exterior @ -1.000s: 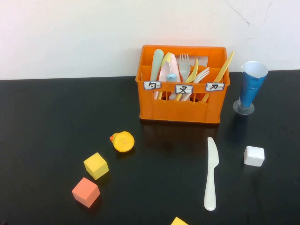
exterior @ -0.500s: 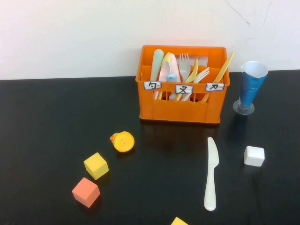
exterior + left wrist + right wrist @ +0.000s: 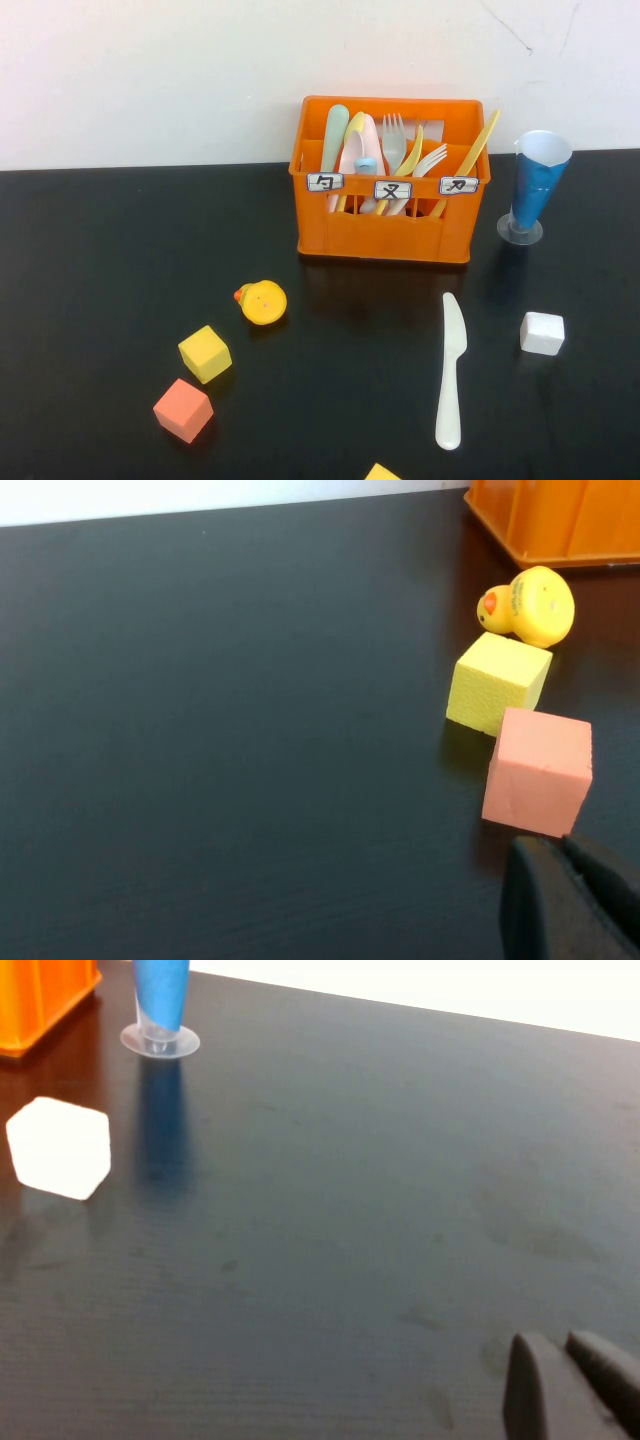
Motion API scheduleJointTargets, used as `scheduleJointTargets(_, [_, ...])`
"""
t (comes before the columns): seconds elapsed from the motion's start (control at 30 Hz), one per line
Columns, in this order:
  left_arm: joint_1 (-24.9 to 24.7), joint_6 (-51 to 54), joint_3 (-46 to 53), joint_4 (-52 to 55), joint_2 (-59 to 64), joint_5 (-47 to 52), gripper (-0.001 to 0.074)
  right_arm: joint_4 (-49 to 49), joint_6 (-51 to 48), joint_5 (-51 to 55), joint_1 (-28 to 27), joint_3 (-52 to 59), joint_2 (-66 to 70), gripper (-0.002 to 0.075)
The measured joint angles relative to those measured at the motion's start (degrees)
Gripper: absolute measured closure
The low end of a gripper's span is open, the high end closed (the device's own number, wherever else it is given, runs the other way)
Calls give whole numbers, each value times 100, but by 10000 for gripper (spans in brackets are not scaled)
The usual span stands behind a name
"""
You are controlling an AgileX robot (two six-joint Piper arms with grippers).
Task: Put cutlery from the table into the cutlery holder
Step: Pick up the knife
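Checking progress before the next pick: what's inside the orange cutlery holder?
Inside the cutlery holder stand a pink spoon, forks and yellow pieces. Its walls hide their lower ends. The white knife lies on the table.

Only the tips show: the left claw (image 3: 572,900) has two matte black, rounded fingers side by side; the right claw (image 3: 570,1385) looks the same, black and smooth-edged.
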Motion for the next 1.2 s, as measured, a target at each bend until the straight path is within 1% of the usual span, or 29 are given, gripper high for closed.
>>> scheduleJointTargets(0.3, [0, 0, 0, 0, 0, 0, 736, 0, 0, 0, 0, 0, 0, 696])
scheduleJointTargets(0.4, [0, 0, 0, 0, 0, 0, 736, 362, 59, 0, 0, 0, 0, 696])
scheduleJointTargets(0.47, [0, 0, 0, 0, 0, 0, 736, 1068, 297, 0, 0, 0, 0, 696])
scheduleJointTargets(0.53, [0, 0, 0, 0, 0, 0, 736, 1996, 578, 0, 0, 0, 0, 696])
scheduleJointTargets(0.63, [0, 0, 0, 3, 0, 0, 736, 3309, 712, 12, 0, 12, 0, 696])
scheduleJointTargets(0.67, [0, 0, 0, 3, 0, 0, 736, 3661, 726, 12, 0, 12, 0, 696])
scheduleJointTargets(0.73, [0, 0, 0, 3, 0, 0, 736, 4049, 736, 12, 0, 12, 0, 696])
scheduleJointTargets(0.87, [0, 0, 0, 3, 0, 0, 736, 4306, 750, -100, 0, 12, 0, 696])
scheduleJointTargets(1.0, [0, 0, 0, 3, 0, 0, 736, 4308, 716, -274, 0, 12, 0, 696])
scheduleJointTargets(1.1, [0, 0, 0, 3, 0, 0, 736, 4201, 292, -274, 0, 12, 0, 696])
scheduleJointTargets(1.2, [0, 0, 0, 3, 0, 0, 736, 4317, -252, -258, 0, 12, 0, 696])
